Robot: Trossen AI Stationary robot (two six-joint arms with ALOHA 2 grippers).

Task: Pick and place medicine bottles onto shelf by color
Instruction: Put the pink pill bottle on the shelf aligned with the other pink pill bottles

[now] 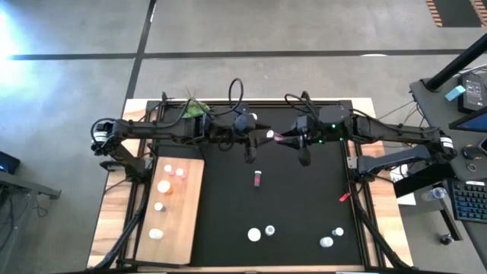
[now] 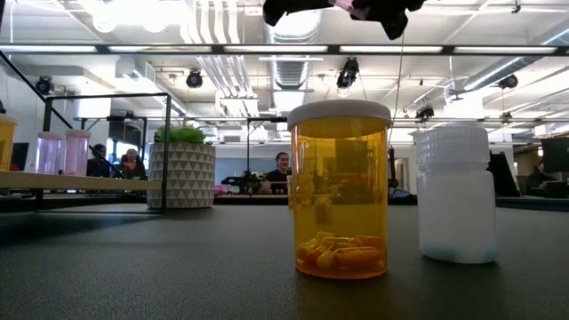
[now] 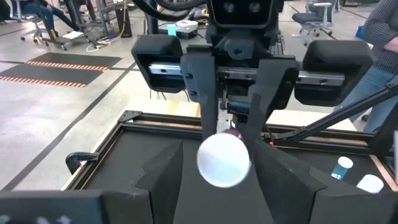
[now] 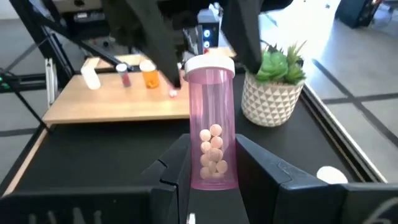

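Note:
A pink medicine bottle (image 1: pixel 272 137) with a white cap is held high over the far middle of the black mat (image 1: pixel 297 205), between my two grippers. My right gripper (image 4: pixel 211 177) is shut on its bottom end. My left gripper (image 3: pixel 222 180) faces it, open, with a finger on either side of the white cap (image 3: pixel 224 160); I cannot tell whether they touch it. The shelf (image 1: pixel 186 217) lies at the mat's left with several bottles standing on it. A maroon bottle (image 1: pixel 258 179) lies on its side mid-mat. My right gripper pinches the bottom end of the pink bottle's body (image 4: pixel 212 169) between its two fingers. The fingers come nearly level from the table's right and lie along the bottle. The bottle is lifted clear of the mat, lying about level, with its cap (image 4: pixel 209 63) toward my left gripper.
An orange bottle (image 2: pixel 340 191) and a white one (image 2: pixel 455 191) stand near the mat's front edge, with two more bottles (image 1: pixel 332 237) at the front right. A potted plant (image 1: pixel 194 109) stands at the far left corner. A small red object (image 1: pixel 344 196) lies at the mat's right edge.

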